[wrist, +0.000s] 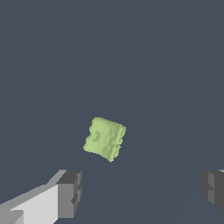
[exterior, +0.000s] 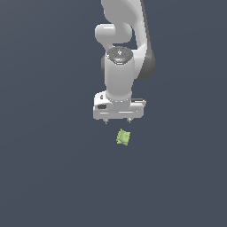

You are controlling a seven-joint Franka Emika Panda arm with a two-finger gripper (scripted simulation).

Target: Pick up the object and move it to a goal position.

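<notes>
The object [exterior: 123,137] is a small light yellow-green lumpy thing lying on the dark grey surface, just in front of and below the white gripper [exterior: 118,121] in the exterior view. In the wrist view the object [wrist: 105,138] sits ahead of the gripper [wrist: 142,192], off the line between the two dark fingertips [wrist: 70,192], closer to one of them. The fingers stand wide apart with nothing between them, so the gripper is open. It does not touch the object.
The white Panda arm [exterior: 119,53] rises behind the gripper toward the top of the exterior view. Around it lies a plain dark grey floor [exterior: 53,168] with no other objects showing.
</notes>
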